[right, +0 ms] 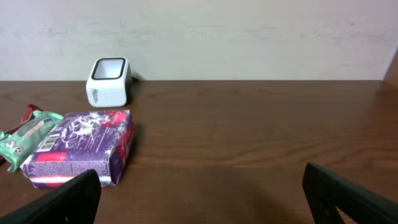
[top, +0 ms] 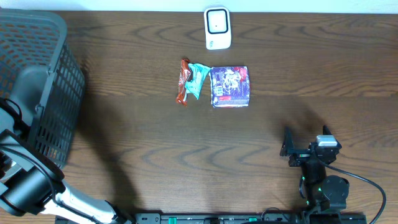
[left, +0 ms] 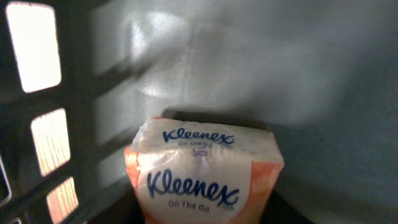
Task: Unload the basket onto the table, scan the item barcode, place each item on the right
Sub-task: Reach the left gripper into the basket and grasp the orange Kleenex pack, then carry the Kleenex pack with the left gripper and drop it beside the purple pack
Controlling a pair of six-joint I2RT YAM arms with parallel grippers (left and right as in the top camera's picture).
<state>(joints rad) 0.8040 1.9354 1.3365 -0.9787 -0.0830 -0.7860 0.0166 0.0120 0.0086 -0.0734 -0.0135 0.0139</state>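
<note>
left gripper: grip cannot be told | orange-and-white Kleenex tissue pack (left: 205, 180): lower centre, inside dark mesh plastic basket (top: 53, 68) | right gripper (right: 200, 183): released, spread wide, empty | white boxy scanner (top: 217, 28): top centre overhead

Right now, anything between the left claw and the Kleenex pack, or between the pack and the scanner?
Nothing visible before the Kleenex pack, close in the left wrist view. It lies inside the basket, so the mesh wall stands between it and the scanner. The purple pack lies on the robot's side of the scanner.
</note>
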